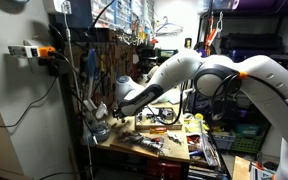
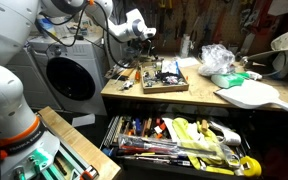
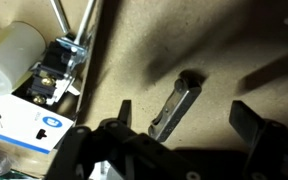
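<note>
Your gripper (image 3: 184,125) is spread wide, its fingers (image 3: 124,113) well apart and clamped on nothing. In the wrist view one stands at 9 o'clock of the gap and the other out at 3 o'clock. In both exterior views the gripper (image 1: 124,115) (image 2: 142,32) hangs low over the cluttered workbench (image 1: 134,142).

The main risk is the angle. The dark metal bar (image 3: 176,108) lies slanted across the gap, not square to it. If you close as you are, the fingers would likely meet it at opposite ends and spin it rather than pinch it.

It also sits nearer the 9 o'clock finger. That one would probably touch first and push the bar sideways along the bench top (image 3: 144,50).

The bar lies flat and looks thin. Come down too shallow and the pads may slip over it; come down too hard and the tips will jam into the board.

The bar is between the fingers, touching neither. Its rounded end points to 1 o'clock and its lower end to 7 o'clock, close by the 9 o'clock finger.

Further out at 10 o'clock are a white roll (image 3: 9,55), a small box with a blue mark (image 3: 29,125) and some metal rods (image 3: 79,25). They are apart from the bar, but a wide swing that way could clip them.
</note>
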